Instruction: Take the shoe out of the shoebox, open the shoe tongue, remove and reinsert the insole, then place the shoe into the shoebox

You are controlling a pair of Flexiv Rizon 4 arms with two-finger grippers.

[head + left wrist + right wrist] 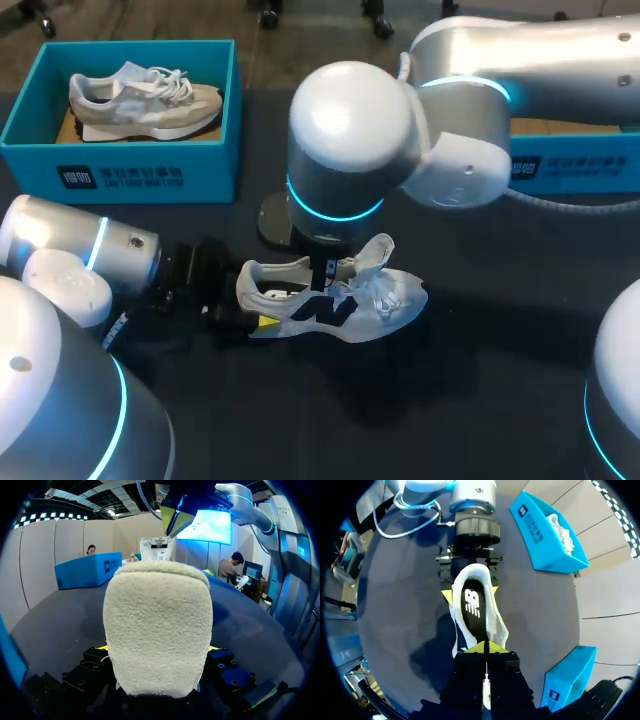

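Note:
A white shoe (372,300) stands upright mid-table, toe to the right, its tongue (378,250) lifted. My left gripper (258,318) is shut on its heel; the fuzzy heel (157,630) fills the left wrist view. The right wrist view shows the left gripper's yellow fingertips (447,596) flanking that heel. My right gripper (485,646) is above the shoe's opening (322,278). It is shut, its tips meeting above the front of the black insole (472,605). The blue shoebox (120,160) at the back left holds a second shoe (140,100).
Another blue box (575,170) stands at the back right, behind my right arm. That arm's large elbow (350,140) hangs over the table's middle and hides the area behind the shoe. Dark tabletop (450,400) lies in front of the shoe.

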